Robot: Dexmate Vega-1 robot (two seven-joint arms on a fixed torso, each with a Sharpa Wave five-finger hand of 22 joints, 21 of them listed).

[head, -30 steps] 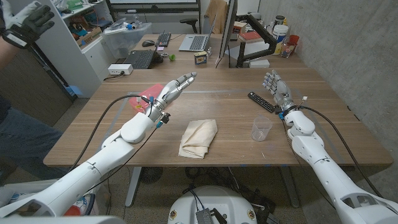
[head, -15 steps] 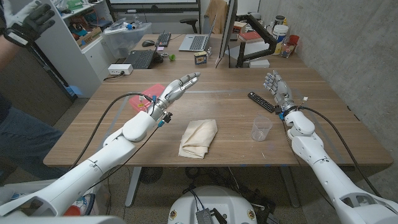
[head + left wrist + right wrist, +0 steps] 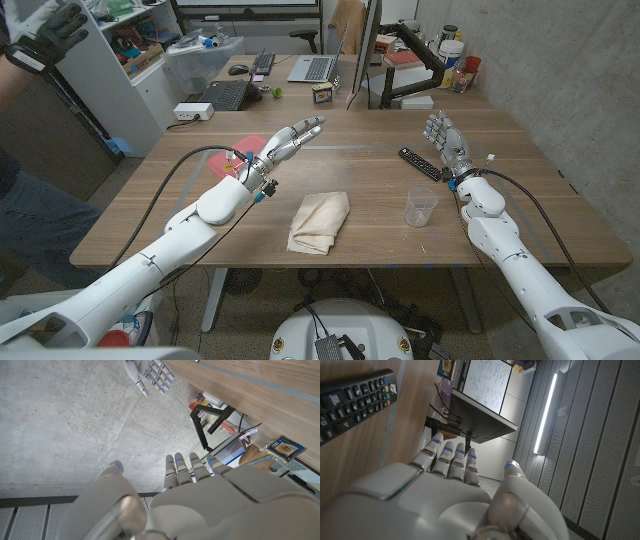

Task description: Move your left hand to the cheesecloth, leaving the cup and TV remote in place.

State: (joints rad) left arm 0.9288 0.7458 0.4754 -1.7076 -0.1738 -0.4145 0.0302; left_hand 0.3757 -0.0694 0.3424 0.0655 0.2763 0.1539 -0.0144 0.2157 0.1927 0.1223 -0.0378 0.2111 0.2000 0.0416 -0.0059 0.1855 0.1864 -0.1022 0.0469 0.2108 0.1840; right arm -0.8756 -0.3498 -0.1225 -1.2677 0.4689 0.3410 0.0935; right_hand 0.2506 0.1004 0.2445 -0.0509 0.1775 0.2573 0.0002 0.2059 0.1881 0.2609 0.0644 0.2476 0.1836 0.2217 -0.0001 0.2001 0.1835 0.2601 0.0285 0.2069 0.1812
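Left hand, fingers extended and empty, raised above the table beyond the folded cheesecloth; right hand, fingers apart and empty, beside the remote, behind the cup.

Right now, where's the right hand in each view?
Head view: right hand right of centre, just beyond the remote.
Left wrist view: far off, beside the table edge, against the concrete wall.
Right wrist view: foreground, remote left of its fingers.
Shared landmark: the wooden table.
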